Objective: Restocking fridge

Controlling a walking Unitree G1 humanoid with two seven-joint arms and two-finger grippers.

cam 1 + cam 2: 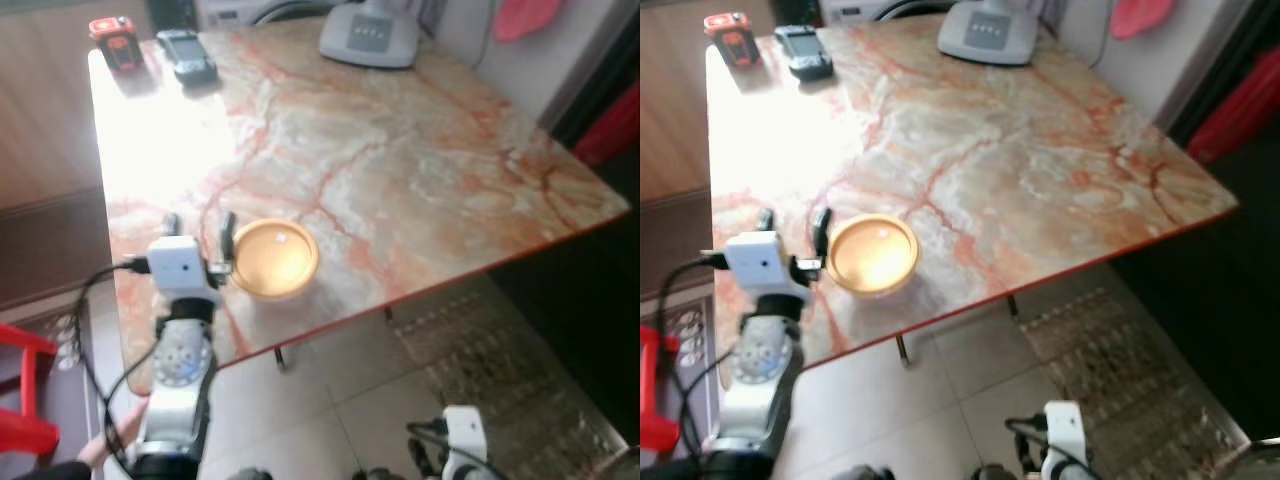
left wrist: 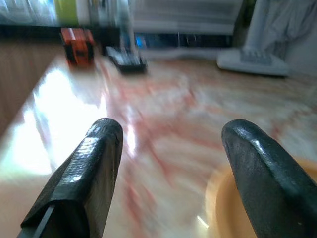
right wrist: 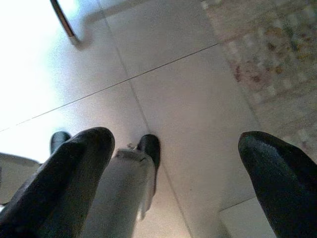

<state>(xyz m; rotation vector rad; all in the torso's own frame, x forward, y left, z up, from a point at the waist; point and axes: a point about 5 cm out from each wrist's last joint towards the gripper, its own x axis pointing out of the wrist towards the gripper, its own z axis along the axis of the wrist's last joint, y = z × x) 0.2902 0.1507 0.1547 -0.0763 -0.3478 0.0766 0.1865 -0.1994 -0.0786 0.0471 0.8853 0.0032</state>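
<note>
Yellow bowl (image 1: 274, 258) on marble table (image 1: 400, 170), near its front edge. My left gripper (image 1: 200, 240) just beside bowl, fingers spread wide, one finger at rim. Wide bare tabletop beyond. My right gripper (image 3: 173, 173) hangs low over tiled floor (image 3: 188, 89), fingers apart.

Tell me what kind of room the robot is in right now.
Probably a home dining or kitchen area: a marble-patterned table holds a yellow bowl, tiled floor lies beneath, and the left gripper hovers open beside the bowl.

Blurred bowl (image 2: 257, 208), cut off
</note>
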